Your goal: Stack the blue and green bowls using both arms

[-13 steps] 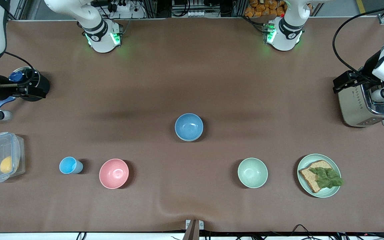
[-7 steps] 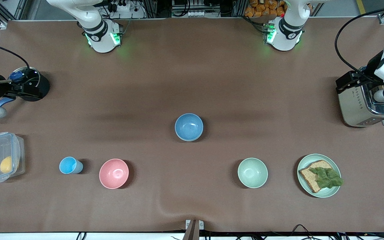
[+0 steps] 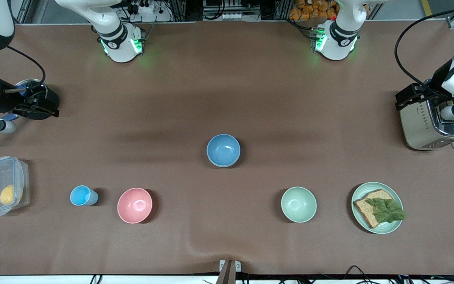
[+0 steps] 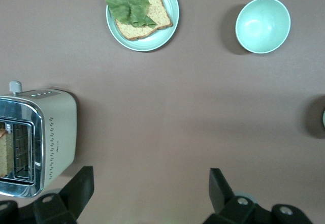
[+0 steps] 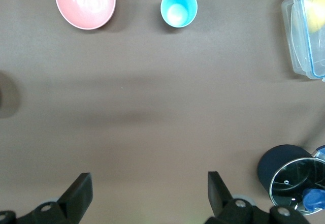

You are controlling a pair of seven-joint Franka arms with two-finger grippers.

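The green bowl (image 3: 298, 204) sits alone on the desk (image 3: 227, 98), close to the front camera, near the plate (image 3: 377, 208) with bread and a leaf. The blue bowl (image 3: 223, 150) sits farther back, in the middle of the desk, well apart from it. So the two bowls are not stacked, and one has to go into the other.

The right hand (image 5: 147, 196) is up over the desk by the black pot (image 5: 284, 176), fingers spread, holding nothing. The left hand (image 4: 150, 191) is up by the toaster (image 4: 35, 137), fingers spread too. Both hands are partly cut off at the edge of the front view
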